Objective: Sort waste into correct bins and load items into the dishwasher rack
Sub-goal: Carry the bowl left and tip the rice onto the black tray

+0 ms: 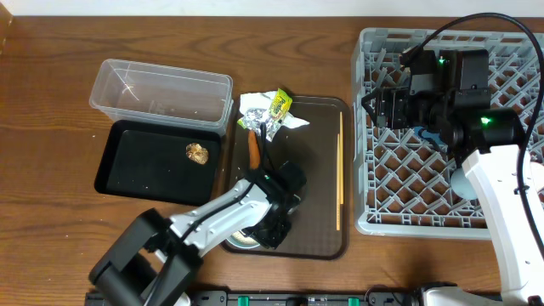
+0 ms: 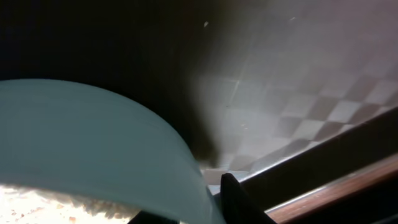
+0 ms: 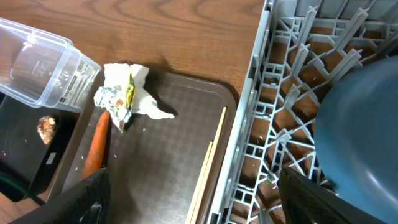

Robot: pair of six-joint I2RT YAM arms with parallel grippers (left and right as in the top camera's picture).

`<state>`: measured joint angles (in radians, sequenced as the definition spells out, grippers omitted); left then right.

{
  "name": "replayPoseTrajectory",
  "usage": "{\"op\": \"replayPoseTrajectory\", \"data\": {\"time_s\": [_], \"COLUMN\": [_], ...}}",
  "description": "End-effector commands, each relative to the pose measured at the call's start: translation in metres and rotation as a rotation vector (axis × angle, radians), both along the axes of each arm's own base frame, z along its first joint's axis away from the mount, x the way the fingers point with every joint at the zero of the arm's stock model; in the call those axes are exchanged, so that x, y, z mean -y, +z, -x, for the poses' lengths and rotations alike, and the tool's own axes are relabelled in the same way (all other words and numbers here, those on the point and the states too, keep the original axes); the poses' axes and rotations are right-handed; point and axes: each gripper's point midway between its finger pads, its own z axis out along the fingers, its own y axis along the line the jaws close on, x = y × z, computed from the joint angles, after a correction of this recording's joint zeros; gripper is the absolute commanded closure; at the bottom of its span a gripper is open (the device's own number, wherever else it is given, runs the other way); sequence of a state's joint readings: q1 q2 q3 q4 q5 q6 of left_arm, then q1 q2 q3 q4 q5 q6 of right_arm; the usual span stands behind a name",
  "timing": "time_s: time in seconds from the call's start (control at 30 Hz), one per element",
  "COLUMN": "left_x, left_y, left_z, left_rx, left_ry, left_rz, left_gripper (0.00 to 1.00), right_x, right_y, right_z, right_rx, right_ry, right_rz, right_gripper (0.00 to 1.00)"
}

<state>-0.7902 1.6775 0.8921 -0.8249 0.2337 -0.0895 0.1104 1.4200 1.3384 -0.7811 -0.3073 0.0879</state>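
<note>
My left gripper (image 1: 274, 223) is low over the front of the dark brown serving tray (image 1: 319, 204), shut on the rim of the light blue bowl (image 1: 239, 241). In the left wrist view the bowl's rim (image 2: 106, 143) fills the frame, with rice grains (image 2: 31, 198) inside and one finger (image 2: 235, 200) outside it. The wrappers (image 1: 272, 110), carrot stick (image 1: 253, 150) and chopsticks (image 1: 340, 170) lie on the serving tray. The brown food lump (image 1: 197, 153) lies in the black tray (image 1: 136, 166). My right gripper (image 3: 208, 199) is open and empty above the grey rack's (image 1: 399, 183) left edge. The dark-blue plate (image 3: 364, 124) stands in the rack.
The clear tub (image 1: 161, 89) stands behind the black tray and holds nothing. A small pale round cup (image 1: 462, 181) sits in the rack under my right arm. The pink cup is out of view. Bare wood lies at the far left and front.
</note>
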Motion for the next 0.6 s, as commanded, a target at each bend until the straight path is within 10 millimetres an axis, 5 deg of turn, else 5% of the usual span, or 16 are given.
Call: {"op": "replayPoseTrajectory", "data": {"time_s": [0.0,0.03,0.23,0.57], "left_x": [-0.001,-0.001,0.004,0.015], "left_y": [-0.003,-0.002,0.015,0.087], "left_z": [0.004,0.004,-0.002,-0.051], "left_rx": [-0.018,-0.018,-0.012,0.202], "left_ry": [-0.018,-0.017,-0.017,0.089], "left_rz": [-0.001,-0.001,0.004,0.085], "left_gripper": [0.87,0.94,0.94,0.94], "right_x": [-0.002,-0.002,-0.002,-0.002], "right_y": [0.006,0.006,0.006,0.006], "right_z": [0.003,0.003,0.003,0.003], "right_rx": [0.012,0.012,0.012,0.013], "right_ry": [0.001,0.001,0.000,0.001], "right_rz": [-0.018,-0.018,-0.018,-0.018], "right_gripper": [0.22,0.22,0.23,0.24]}}
